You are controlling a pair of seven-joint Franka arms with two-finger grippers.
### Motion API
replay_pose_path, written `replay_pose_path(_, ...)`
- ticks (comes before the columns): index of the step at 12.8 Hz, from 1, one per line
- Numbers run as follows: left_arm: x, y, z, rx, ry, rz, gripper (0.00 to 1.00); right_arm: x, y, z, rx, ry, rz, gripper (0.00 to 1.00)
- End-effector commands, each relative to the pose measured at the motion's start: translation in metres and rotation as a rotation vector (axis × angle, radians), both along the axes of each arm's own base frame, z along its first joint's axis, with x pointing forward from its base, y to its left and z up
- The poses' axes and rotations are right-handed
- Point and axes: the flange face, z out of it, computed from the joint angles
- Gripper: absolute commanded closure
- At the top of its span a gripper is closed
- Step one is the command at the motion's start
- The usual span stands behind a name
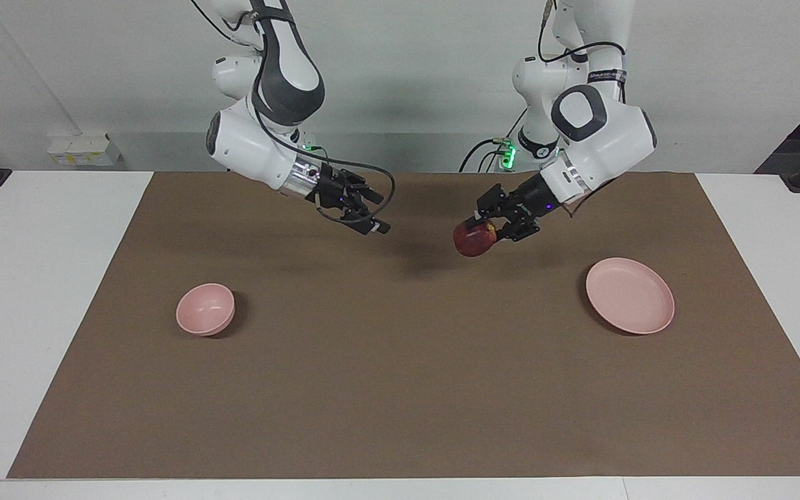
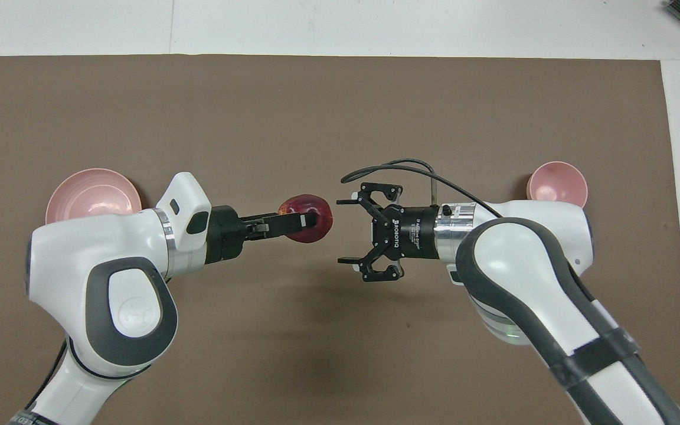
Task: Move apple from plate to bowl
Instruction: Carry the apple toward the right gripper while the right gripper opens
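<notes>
Apple: small round dark red apple (image 1: 473,239) with a yellowish patch by the stem, up in the air over the brown mat at mid-worktop, between the flat pale pink plate (image 1: 630,295) and the small deep pale pink bowl (image 1: 205,309), well apart from both.
Left end effector (image 1: 478,227): clamped on the apple's upper part, fingertips across the stem end, most of the fruit hanging below them.
Right end effector (image 2: 346,230): fingers spread wide, holding nothing, facing the apple from just beside it over the mat's middle.
Handling: probably firm and rigid with some weight for its size; the skin looks smooth and glossy, so it may slip or roll in a two-point pinch.
Where to take hold: judged best across the widest part, below the left fingertips, with the fingers on two facing sides of the fruit.
Risk: a hard squeeze could bruise it; a letting-go before the second grip is sound could drop it onto the mat.
</notes>
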Motion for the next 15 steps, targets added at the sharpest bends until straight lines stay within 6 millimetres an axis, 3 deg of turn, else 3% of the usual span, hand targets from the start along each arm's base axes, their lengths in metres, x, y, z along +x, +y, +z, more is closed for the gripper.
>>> replay_pose_path(1,-0.013,-0.007,0.004,-0.005,-0.013,0.017,1.00,0.006,0.005,0.004,0.033,-0.018,-0.022,0.00)
replay_pose_path(8,-0.027,-0.027,0.005,-0.017,0.035,0.005,1.00,0.001,0.019,0.006,0.013,-0.035,-0.035,0.01)
replay_pose_path(9,-0.027,-0.028,0.006,-0.020,0.044,0.005,1.00,-0.001,0.023,0.006,0.006,-0.049,-0.017,0.37)
replay_pose_path(10,-0.028,-0.029,0.006,-0.024,0.053,-0.004,1.00,0.000,0.024,0.006,0.006,-0.051,-0.017,0.94)
replay_pose_path(11,-0.030,-0.030,0.007,-0.031,0.065,-0.021,1.00,-0.001,0.026,0.007,0.004,-0.049,-0.013,1.00)
replay_pose_path(13,-0.030,-0.028,0.008,-0.045,0.095,-0.041,0.96,-0.002,0.028,0.007,0.001,-0.052,-0.006,1.00)
replay_pose_path(14,-0.030,-0.028,0.008,-0.047,0.099,-0.046,0.88,-0.002,0.028,0.006,0.000,-0.050,-0.006,1.00)
replay_pose_path(15,-0.029,-0.028,0.009,-0.048,0.099,-0.046,0.72,-0.002,0.027,0.006,0.000,-0.053,-0.006,1.00)
